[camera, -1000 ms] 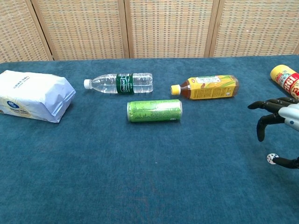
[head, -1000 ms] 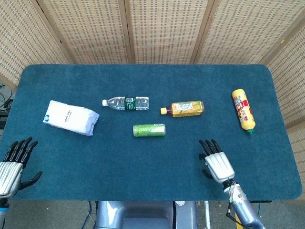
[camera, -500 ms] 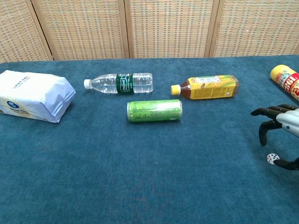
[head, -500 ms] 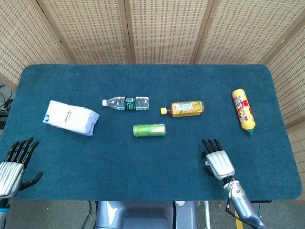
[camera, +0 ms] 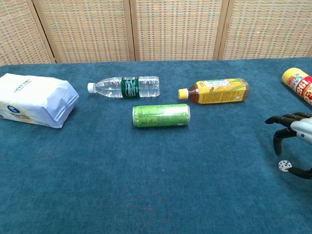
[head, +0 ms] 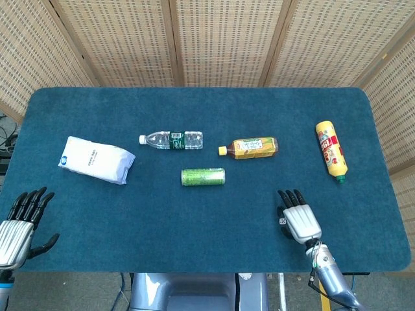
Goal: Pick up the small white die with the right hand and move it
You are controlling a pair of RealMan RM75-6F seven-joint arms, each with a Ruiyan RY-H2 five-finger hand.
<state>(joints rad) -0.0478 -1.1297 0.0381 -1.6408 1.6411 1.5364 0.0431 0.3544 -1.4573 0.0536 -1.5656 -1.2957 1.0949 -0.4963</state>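
The small white die (camera: 283,165) lies on the blue table cloth near the front right. In the head view it shows as a pale speck (head: 283,221) by the thumb side of my right hand (head: 298,217). My right hand (camera: 295,141) hovers over it with fingers (camera: 278,134) curled down and apart; the thumb tip lies just right of the die. Nothing is gripped. My left hand (head: 19,223) hovers over the table's front left corner with its fingers spread, holding nothing.
A green can (head: 203,176), a clear water bottle (head: 172,139) and a yellow tea bottle (head: 249,148) lie mid-table. A white bag (head: 96,159) lies at the left. A yellow sauce bottle (head: 331,149) lies at the right, beyond my right hand.
My right hand has drawn back toward the table's front right, its fingers shifting right of the die. The die has stayed where it was. The left hand has barely moved.
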